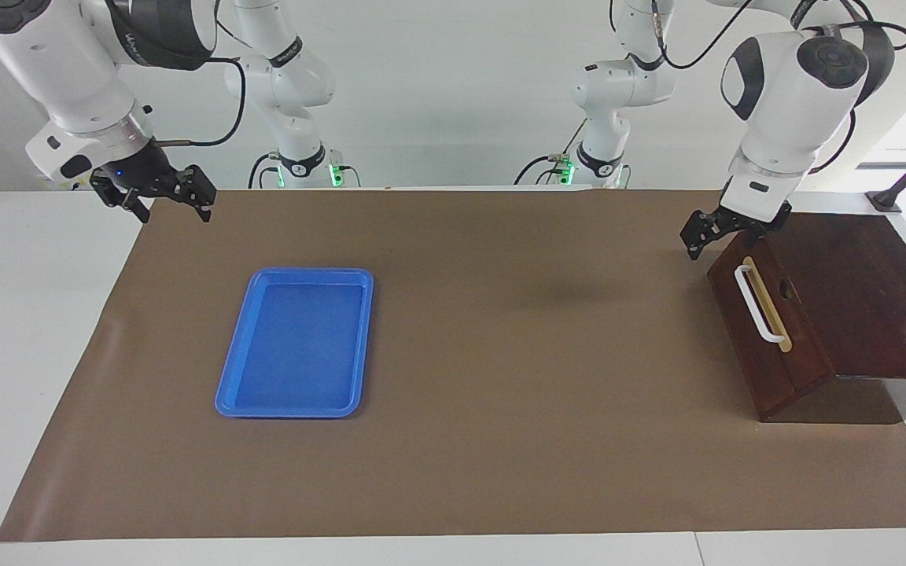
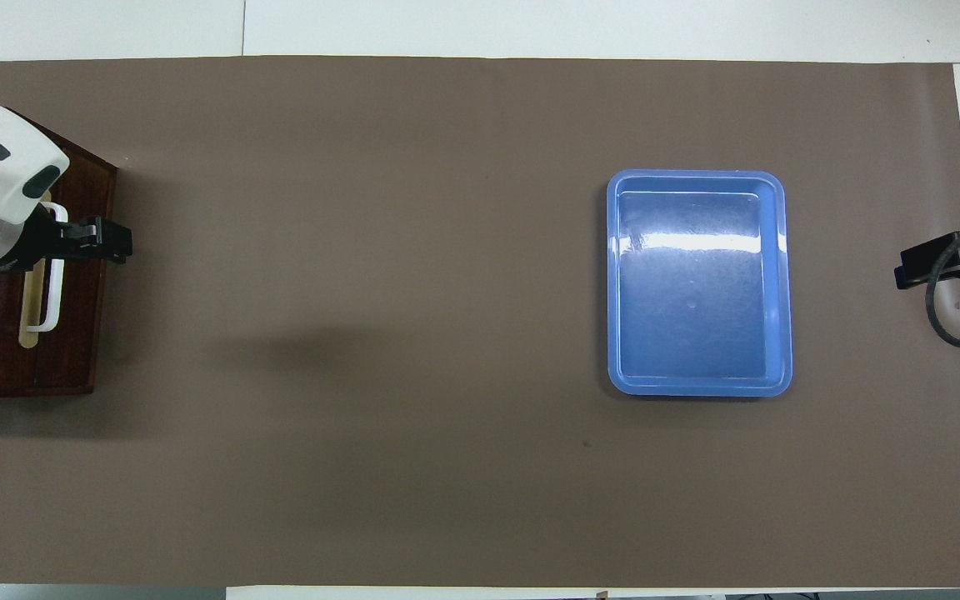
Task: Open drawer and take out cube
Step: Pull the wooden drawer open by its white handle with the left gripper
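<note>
The drawer [image 1: 771, 346] is a dark reddish-brown wooden front, standing shut in its cabinet at the left arm's end of the table. Its white bar handle [image 1: 755, 303] sits on a tan strip. The drawer also shows in the overhead view [image 2: 76, 333], with the handle [image 2: 52, 283]. The cube is hidden. My left gripper [image 1: 724, 236] hangs open and empty above and in front of the handle's middle, not touching it; it also shows in the overhead view [image 2: 117, 242]. My right gripper [image 1: 172, 206] waits open and empty above the middle of the mat's edge at the right arm's end.
A blue plastic tray [image 1: 311, 273] lies empty on the brown mat toward the right arm's end; it also shows in the overhead view [image 2: 697, 175]. The cabinet's top [image 1: 854, 283] is flat. White table surrounds the mat.
</note>
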